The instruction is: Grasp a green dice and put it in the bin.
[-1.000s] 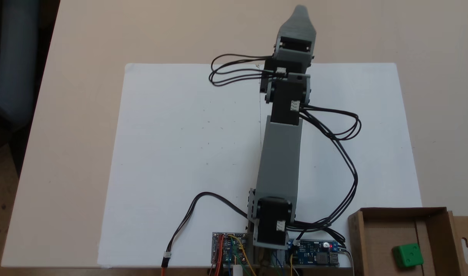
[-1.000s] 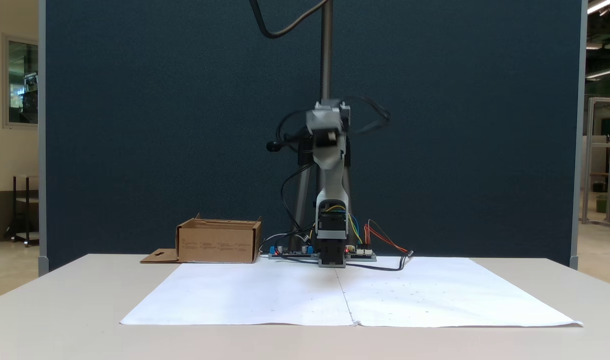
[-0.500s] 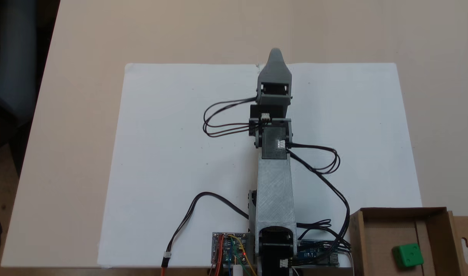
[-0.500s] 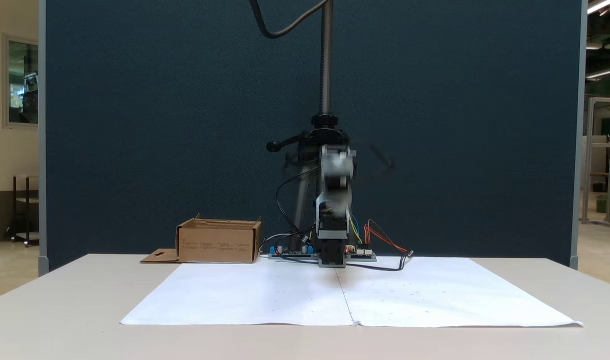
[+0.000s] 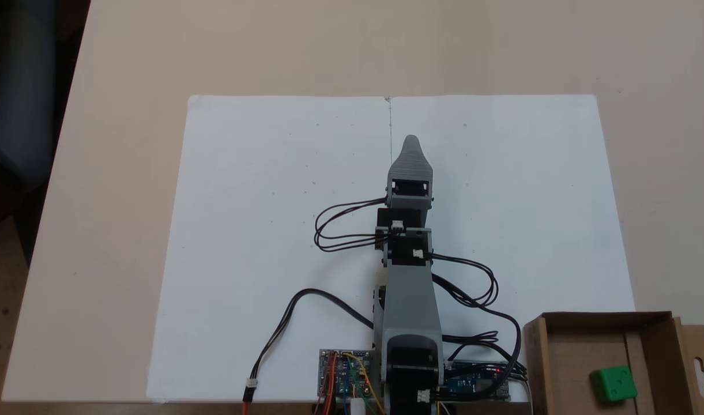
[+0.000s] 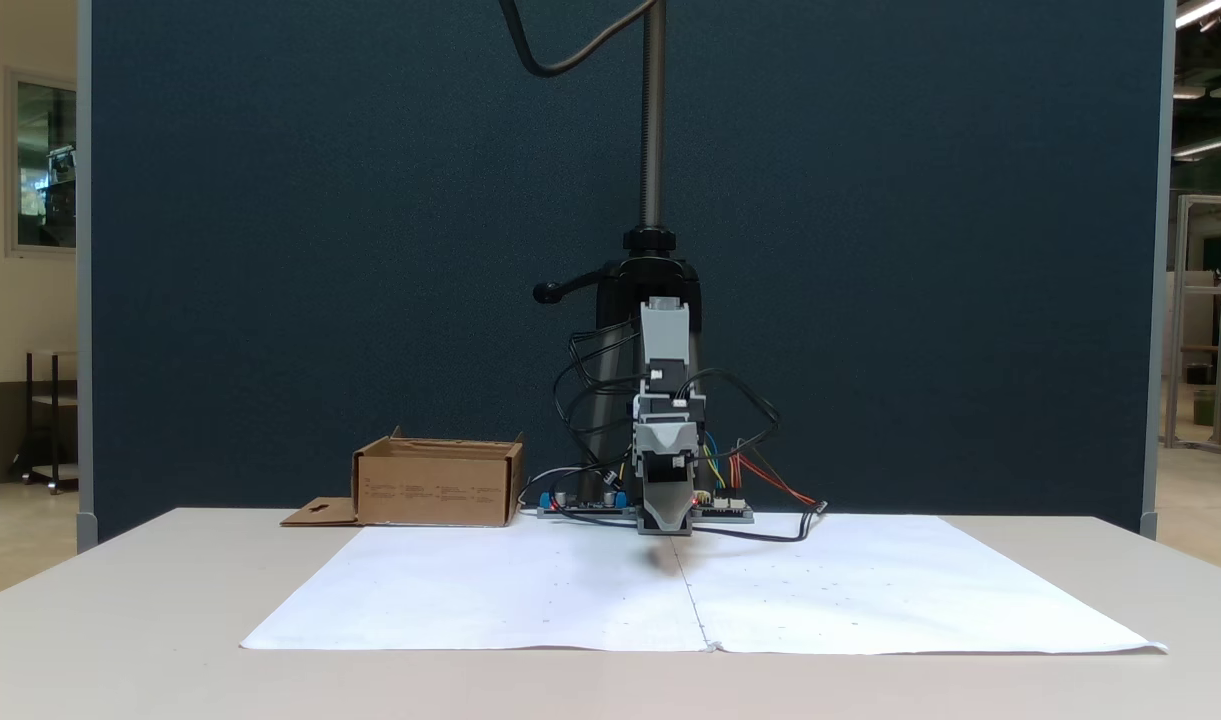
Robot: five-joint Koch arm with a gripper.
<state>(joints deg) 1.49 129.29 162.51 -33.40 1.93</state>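
The green dice [image 5: 613,384] lies inside the bin [image 5: 582,351], a cardboard box at the bench's [image 5: 98,230] corner (three pips up). The claw [image 5: 410,144] hangs low over the white paper sheet [image 5: 259,202], well apart from the box; whether its jaws are parted cannot be told.

The grey 3D-printed arm [image 5: 410,294] with black servo joints is folding forward from its base, its tapered grey gripper [image 5: 411,140] pointing away and tilting downward [image 6: 667,525]; whether the fingers are parted cannot be told.
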